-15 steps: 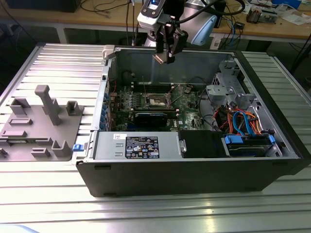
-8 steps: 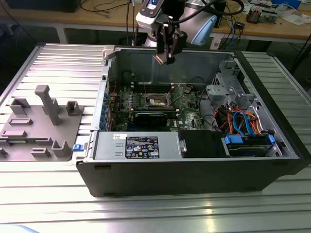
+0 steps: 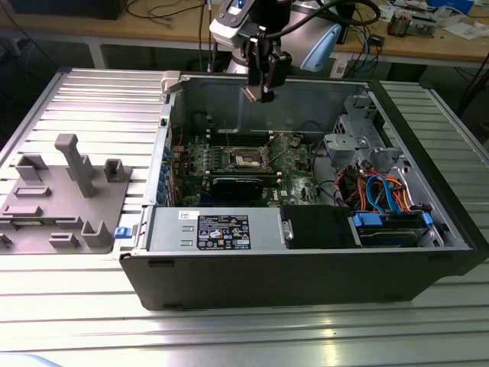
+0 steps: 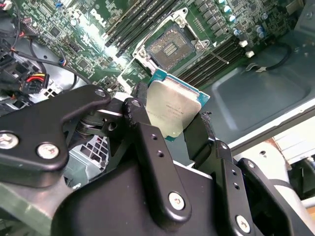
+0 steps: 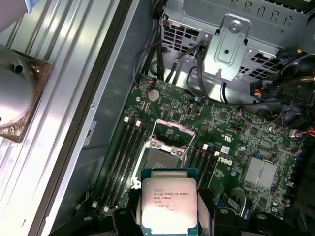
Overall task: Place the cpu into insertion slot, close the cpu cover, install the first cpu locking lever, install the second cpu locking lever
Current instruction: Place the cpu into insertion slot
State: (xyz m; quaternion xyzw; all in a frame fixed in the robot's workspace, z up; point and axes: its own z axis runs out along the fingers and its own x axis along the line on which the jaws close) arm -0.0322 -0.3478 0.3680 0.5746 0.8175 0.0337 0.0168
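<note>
From my station I see the arm point(image 3: 229, 27) hanging with its wrist pointed straight down, and the gripper point(image 4: 170, 118) at its end has both black fingers point(image 4: 147, 142) pressed against opposite edges of the cpu point(image 4: 172, 105), gripping it.

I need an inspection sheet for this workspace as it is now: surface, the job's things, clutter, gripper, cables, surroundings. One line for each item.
Surface: ribbed metal table, carrying the open computer case.
Job's things: the cpu is held above the motherboard, not yet seated; the insertion slot is unfilled; the cpu cover is raised open.
Clutter: grey fixture block on the table, at the exterior view's left of the case.
Gripper: the gripper is shut on the cpu's edges.
Cables: orange and blue cables inside the case, away from the slot.
Surroundings: wooden bench behind the table.
</note>
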